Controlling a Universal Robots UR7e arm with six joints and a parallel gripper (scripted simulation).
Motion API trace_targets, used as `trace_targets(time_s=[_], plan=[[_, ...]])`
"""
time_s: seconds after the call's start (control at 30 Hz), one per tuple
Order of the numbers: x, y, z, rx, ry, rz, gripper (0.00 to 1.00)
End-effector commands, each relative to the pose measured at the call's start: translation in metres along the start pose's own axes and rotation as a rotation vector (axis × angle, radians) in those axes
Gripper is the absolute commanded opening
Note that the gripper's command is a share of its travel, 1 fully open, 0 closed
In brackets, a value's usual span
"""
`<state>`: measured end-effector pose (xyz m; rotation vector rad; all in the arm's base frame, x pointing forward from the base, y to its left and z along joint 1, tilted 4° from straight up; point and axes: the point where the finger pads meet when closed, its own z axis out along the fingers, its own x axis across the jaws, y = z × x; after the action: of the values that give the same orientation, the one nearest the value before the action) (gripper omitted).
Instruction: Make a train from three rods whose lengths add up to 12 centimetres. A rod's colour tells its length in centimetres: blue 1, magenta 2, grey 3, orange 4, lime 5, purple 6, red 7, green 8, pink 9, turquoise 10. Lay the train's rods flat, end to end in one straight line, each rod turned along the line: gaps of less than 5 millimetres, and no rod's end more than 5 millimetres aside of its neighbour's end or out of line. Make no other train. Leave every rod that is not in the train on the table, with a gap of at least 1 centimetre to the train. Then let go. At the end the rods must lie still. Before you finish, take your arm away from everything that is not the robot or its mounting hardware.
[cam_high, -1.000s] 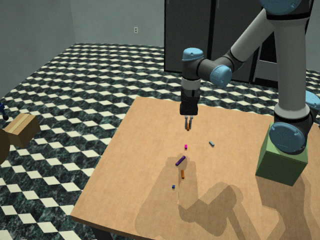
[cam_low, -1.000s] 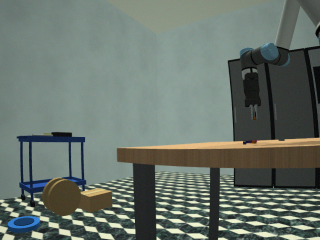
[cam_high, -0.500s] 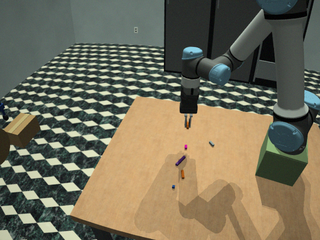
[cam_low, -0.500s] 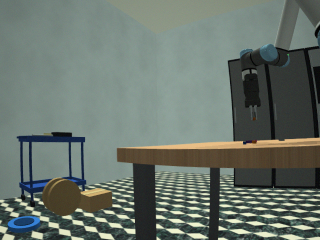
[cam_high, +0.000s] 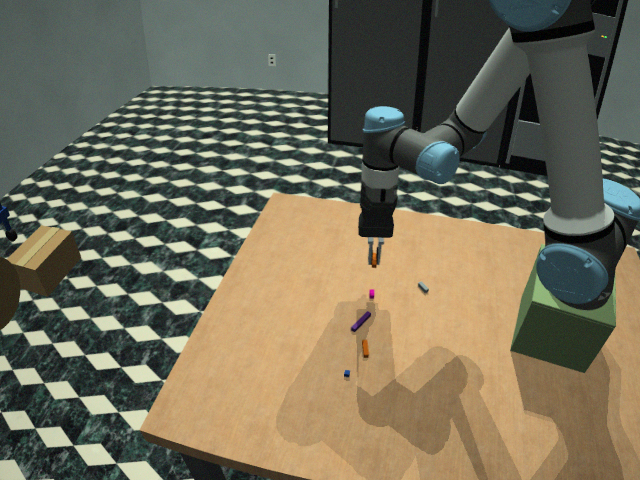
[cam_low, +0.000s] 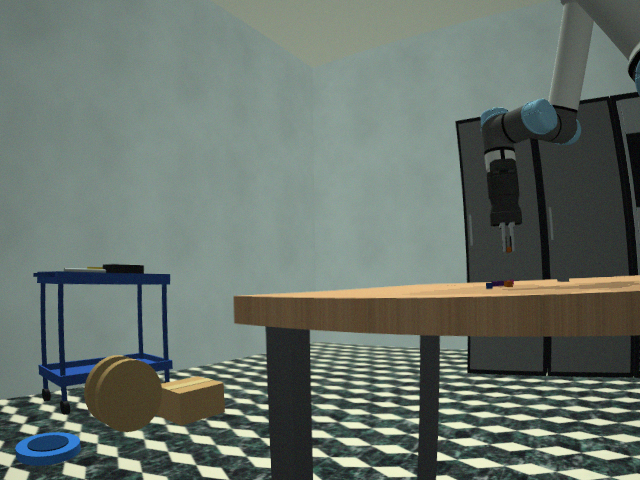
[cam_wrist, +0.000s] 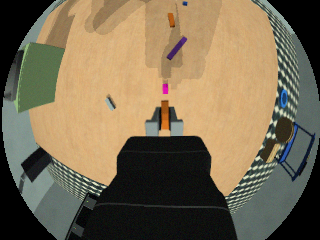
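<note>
My gripper (cam_high: 375, 256) is shut on an orange rod (cam_high: 374, 259) and holds it well above the table, over the far side of the rods. It also shows in the wrist view (cam_wrist: 164, 112) and in the exterior view (cam_low: 508, 245). On the table lie a magenta rod (cam_high: 371, 293), a purple rod (cam_high: 360, 320) lying at a slant, a second orange rod (cam_high: 365, 347), a small blue rod (cam_high: 347, 373) and a grey rod (cam_high: 423, 286) off to the right. The magenta rod lies just ahead of the held rod in the wrist view (cam_wrist: 166, 87).
The arm's green base block (cam_high: 563, 320) stands on the table's right side. Dark cabinets (cam_high: 423, 72) stand behind the table. A cardboard box (cam_high: 43, 258) lies on the floor at the left.
</note>
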<state>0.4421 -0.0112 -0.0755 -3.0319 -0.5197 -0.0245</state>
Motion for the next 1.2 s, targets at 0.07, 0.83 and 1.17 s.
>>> trace_targets(time_s=[0.07, 0.83, 1.17], plan=[[0.0, 0.0, 0.026, 0.0, 0.0, 0.0, 0.24], [0.0, 0.0, 0.06, 0.0, 0.0, 0.0, 0.24], [0.0, 0.0, 0.06, 0.0, 0.0, 0.0, 0.24]])
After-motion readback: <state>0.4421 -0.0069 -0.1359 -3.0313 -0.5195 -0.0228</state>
